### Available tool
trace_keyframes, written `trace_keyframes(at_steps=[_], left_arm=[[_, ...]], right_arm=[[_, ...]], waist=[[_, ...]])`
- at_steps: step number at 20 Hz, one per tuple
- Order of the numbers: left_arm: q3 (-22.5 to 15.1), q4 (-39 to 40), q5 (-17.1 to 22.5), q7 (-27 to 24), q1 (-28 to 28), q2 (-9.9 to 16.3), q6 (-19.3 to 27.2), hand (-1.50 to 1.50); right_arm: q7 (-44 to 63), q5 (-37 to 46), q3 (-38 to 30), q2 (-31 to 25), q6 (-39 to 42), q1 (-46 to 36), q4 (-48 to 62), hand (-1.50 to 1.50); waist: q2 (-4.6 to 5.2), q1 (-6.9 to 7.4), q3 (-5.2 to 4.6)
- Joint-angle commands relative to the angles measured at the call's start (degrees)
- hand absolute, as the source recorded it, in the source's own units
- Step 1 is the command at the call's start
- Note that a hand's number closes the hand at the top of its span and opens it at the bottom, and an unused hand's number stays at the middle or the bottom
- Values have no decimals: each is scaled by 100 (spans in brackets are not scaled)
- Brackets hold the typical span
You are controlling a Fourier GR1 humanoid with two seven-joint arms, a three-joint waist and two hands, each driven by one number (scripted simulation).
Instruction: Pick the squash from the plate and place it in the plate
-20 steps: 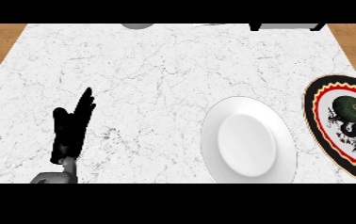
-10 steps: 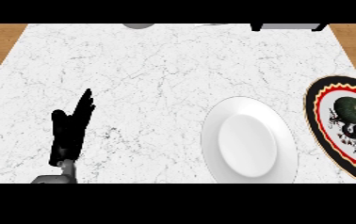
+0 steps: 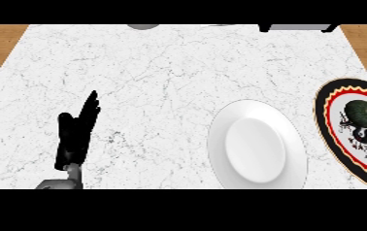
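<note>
The left hand (image 3: 77, 135), fingers straight and holding nothing, has stayed in about the same place at the frame's lower left as a second ago, so it looks to be resting. The squash (image 3: 356, 112) lies untouched on the patterned plate (image 3: 327, 109) at the right edge; the white plate (image 3: 258, 145) waits beside it. No right hand shows.

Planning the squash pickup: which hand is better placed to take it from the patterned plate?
Probably the right: the squash sits on the patterned plate at the counter's far right edge. The left hand rests open across the counter; the right hand is out of view.
</note>
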Motion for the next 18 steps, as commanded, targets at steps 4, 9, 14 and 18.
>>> trace_keyframes(at_steps=[4,9,14,18], left_arm=[[353,689,203,-366,-307,81,-268,0],[-72,-388,-206,305,138,-134,95,0],[-4,-240,-120,41,182,-143,-62,0],[90,-495,-56,173,174,-39,-180,0]], right_arm=[[-341,-95,120,-448,-77,76,552,-150],[-596,31,213,-622,-556,-81,1285,-150],[-1299,20,238,-927,-469,-15,2093,-150],[-945,-48,350,-1083,-690,-305,2258,-150]], waist=[[3,-19,-2],[-1,19,3],[11,39,10],[6,34,6]])
